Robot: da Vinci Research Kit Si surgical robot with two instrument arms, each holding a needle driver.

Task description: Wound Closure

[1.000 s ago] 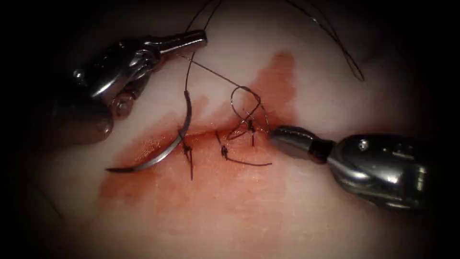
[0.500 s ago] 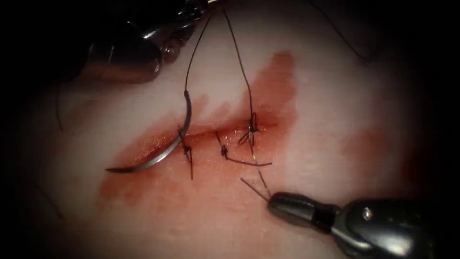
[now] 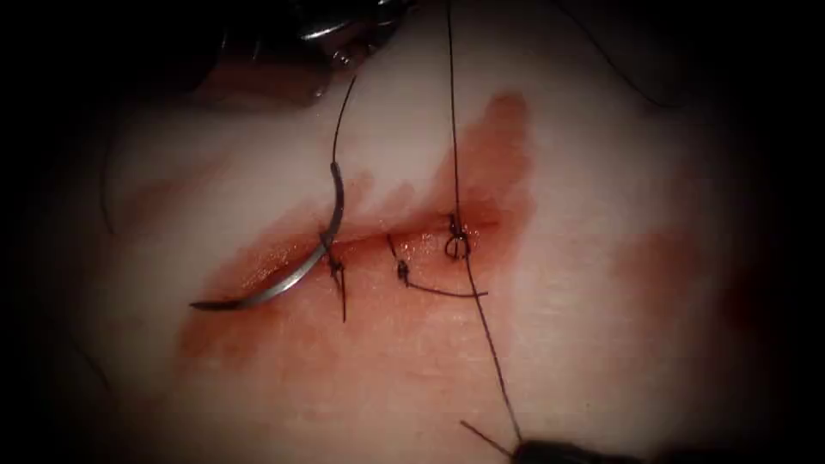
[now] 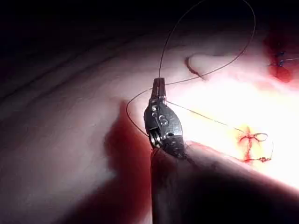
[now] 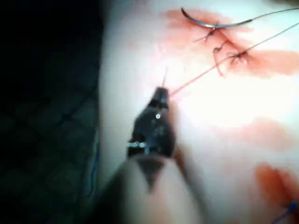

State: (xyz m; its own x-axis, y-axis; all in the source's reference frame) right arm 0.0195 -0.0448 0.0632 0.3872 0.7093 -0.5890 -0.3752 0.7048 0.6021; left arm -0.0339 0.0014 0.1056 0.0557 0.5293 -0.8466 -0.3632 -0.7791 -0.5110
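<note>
Endoscope view: needle (image 3: 296, 258) free across cut (image 3: 378, 236); left claw (image 4: 158, 85) and right claw (image 5: 161, 93) each clamped on thread (image 3: 454, 129), taut through knot (image 3: 455, 234).

Left tool (image 4: 159, 87): narrow, flat-sided silver jaws, widening behind into a polished steel wrist block with small round screw heads and a slotted pivot, then a smooth rounded shaft. Right tool (image 5: 161, 94): darker, tapered tip, one bright pin on the wrist, short metal crosspiece, thick pale shaft.
</note>
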